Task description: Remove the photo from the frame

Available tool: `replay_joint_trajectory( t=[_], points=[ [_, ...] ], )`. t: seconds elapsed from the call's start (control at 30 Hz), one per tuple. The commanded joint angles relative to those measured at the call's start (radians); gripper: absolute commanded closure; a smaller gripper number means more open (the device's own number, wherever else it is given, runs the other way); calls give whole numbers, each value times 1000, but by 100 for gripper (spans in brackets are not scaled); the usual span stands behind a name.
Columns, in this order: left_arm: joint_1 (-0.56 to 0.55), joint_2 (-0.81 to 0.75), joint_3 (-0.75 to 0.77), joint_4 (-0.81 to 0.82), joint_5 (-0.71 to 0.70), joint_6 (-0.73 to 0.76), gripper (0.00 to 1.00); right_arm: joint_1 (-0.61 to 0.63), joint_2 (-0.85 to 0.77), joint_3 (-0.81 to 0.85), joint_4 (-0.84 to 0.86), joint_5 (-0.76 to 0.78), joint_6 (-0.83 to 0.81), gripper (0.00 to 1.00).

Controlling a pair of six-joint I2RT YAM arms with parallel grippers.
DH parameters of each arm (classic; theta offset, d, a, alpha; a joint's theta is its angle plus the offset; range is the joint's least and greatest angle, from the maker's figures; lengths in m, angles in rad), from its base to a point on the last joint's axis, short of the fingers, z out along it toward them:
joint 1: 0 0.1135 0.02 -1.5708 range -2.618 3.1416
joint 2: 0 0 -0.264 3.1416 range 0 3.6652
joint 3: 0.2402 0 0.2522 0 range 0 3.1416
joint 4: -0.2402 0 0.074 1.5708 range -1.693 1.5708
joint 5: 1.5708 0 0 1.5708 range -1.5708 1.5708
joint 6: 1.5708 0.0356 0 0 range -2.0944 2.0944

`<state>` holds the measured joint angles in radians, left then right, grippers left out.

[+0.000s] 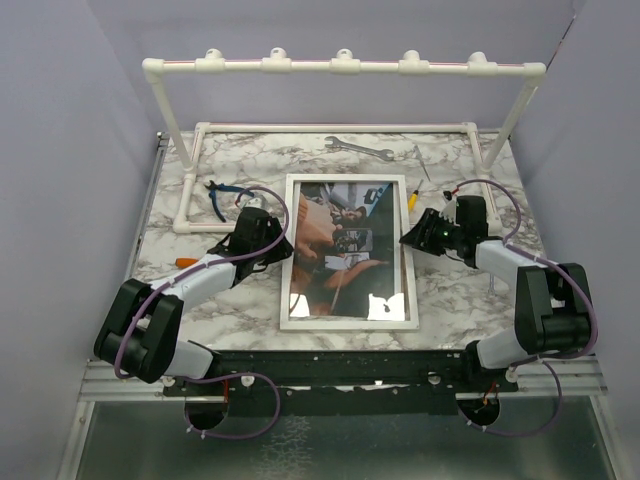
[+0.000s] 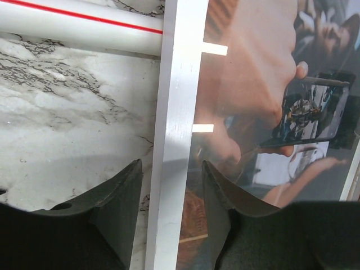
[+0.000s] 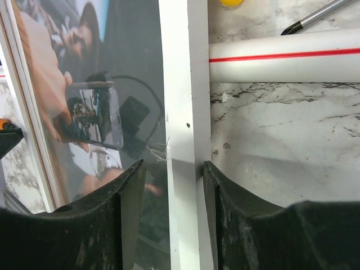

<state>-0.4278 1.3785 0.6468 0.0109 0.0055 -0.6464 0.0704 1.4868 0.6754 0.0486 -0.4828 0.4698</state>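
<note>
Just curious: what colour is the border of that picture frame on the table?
The frame has a plain white border, best seen in the top view.

Marble-patterned veining is seen across the desk [image 1: 450,290], smooth and with a soft sheen. The frame [image 1: 283,250] is shown with a smooth white border, faintly streaked and specked up close. Its glass [image 1: 385,305] is read as highly glossy, glare and reflections being thrown over the photo [image 1: 335,240], a colour print. The pipe rack [image 1: 340,66] is made out as smooth white plastic, with a thin red line along one tube. A bare, bright metal wrench [image 1: 358,147] is noted. The left gripper [image 2: 171,169] and right gripper [image 3: 174,169] are seen in matt black, faintly grainy plastic.
</note>
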Motion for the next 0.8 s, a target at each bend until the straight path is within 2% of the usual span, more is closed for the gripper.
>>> replay_joint_trajectory(
  t=[0.0, 0.4, 0.77],
  points=[
    [-2, 0, 8, -9, -37, 26, 54, -1, -6, 5, -31, -37, -8, 53],
    [14, 51, 51, -33, -71, 43, 69, -1, 21, -3, 3, -78, 21, 56],
    [34, 49, 70, -58, -110, 64, 72, 0, 42, 6, 7, -112, 20, 59]
  ],
)
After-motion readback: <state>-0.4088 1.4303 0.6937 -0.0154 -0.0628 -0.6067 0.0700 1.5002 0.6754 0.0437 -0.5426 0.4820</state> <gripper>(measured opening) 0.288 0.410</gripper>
